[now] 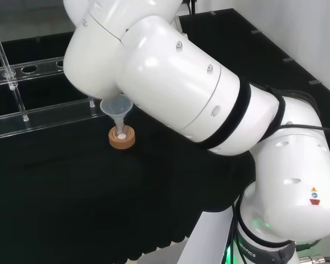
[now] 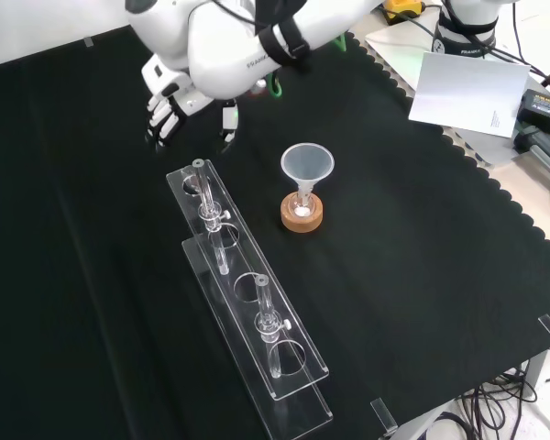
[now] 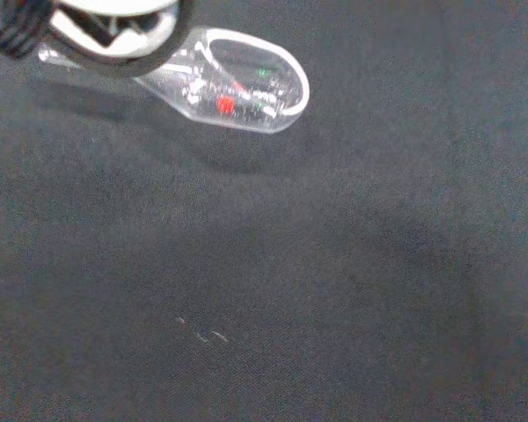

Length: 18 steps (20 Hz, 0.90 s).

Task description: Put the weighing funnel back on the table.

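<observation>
Saw a clear tube rack (image 2: 241,307) low in the front view, then the funnel (image 2: 307,165) in its flask (image 2: 302,207) on a cork ring (image 2: 302,221) at centre. Found the robot hand (image 2: 165,105) at upper left, curled round the weighing funnel (image 3: 238,81), held above the tabletop (image 2: 422,257).

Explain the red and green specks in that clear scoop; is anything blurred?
Wrist view: coloured reflections in the weighing funnel, its soft shadow on the cloth, hand out of focus. Head view: bright sheen on the white arm.
</observation>
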Each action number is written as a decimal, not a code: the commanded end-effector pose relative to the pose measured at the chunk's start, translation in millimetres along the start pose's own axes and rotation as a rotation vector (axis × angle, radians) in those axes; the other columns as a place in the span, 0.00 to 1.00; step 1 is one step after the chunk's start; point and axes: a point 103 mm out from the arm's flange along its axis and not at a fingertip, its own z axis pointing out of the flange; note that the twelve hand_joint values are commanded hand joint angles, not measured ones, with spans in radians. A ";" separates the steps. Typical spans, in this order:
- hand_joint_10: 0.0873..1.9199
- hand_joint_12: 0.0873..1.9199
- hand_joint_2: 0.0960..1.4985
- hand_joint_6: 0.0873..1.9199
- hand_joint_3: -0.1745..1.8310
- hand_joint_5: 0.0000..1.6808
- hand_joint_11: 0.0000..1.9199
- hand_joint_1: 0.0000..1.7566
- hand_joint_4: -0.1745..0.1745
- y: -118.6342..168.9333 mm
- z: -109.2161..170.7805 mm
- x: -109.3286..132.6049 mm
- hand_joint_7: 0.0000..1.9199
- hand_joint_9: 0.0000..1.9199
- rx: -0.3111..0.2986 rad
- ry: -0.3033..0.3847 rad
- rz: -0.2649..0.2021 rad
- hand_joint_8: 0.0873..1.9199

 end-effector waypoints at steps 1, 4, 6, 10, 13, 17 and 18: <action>0.30 0.67 0.35 0.12 0.36 0.22 0.15 0.48 0.47 -46.2 -29.9 1.4 0.10 0.23 -0.039 0.054 -0.009 0.31; 0.30 0.67 0.35 0.11 0.36 0.22 0.15 0.47 0.47 -62.1 -37.7 4.3 0.10 0.23 -0.048 0.059 -0.009 0.31; 0.30 0.67 0.35 0.11 0.36 0.22 0.15 0.47 0.47 -72.0 -41.8 7.0 0.11 0.23 -0.055 0.057 -0.008 0.31; 0.30 0.67 0.35 0.10 0.36 0.23 0.15 0.46 0.47 -89.6 -50.5 11.4 0.11 0.24 -0.071 0.052 -0.005 0.31; 0.30 0.67 0.36 0.08 0.36 0.23 0.15 0.46 0.46 -101.0 -57.6 12.3 0.11 0.24 -0.079 0.052 0.001 0.30; 0.29 0.67 0.36 0.07 0.36 0.24 0.15 0.46 0.46 -115.3 -63.9 14.9 0.11 0.24 -0.090 0.050 0.009 0.30; 0.29 0.67 0.36 0.07 0.36 0.24 0.16 0.46 0.46 -118.9 -65.2 15.8 0.11 0.24 -0.092 0.049 0.011 0.30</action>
